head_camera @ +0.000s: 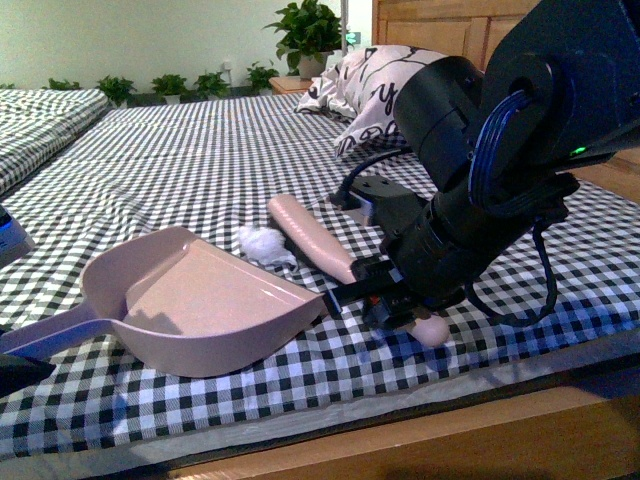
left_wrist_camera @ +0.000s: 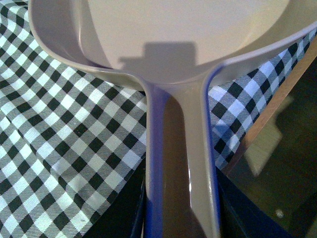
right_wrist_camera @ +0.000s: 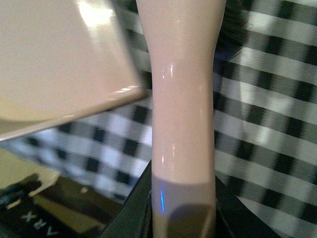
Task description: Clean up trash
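The trash (head_camera: 262, 243), a small crumpled white wad, lies on the checkered cloth between the pink dustpan (head_camera: 205, 300) and the pink brush (head_camera: 310, 236). The dustpan's open mouth faces right, its far corner close to the wad. My left gripper (left_wrist_camera: 181, 218) is shut on the dustpan's handle (left_wrist_camera: 179, 163); it sits at the front view's lower left edge, mostly out of frame. My right gripper (head_camera: 385, 290) is shut on the brush handle (right_wrist_camera: 183, 124), and the brush head reaches back-left beside the wad. The wad is hidden in both wrist views.
A black-and-white patterned pillow (head_camera: 375, 85) lies at the back right by a wooden headboard (head_camera: 440, 25). Potted plants (head_camera: 305, 35) line the far wall. The bed's wooden front edge (head_camera: 420, 440) runs close below the dustpan.
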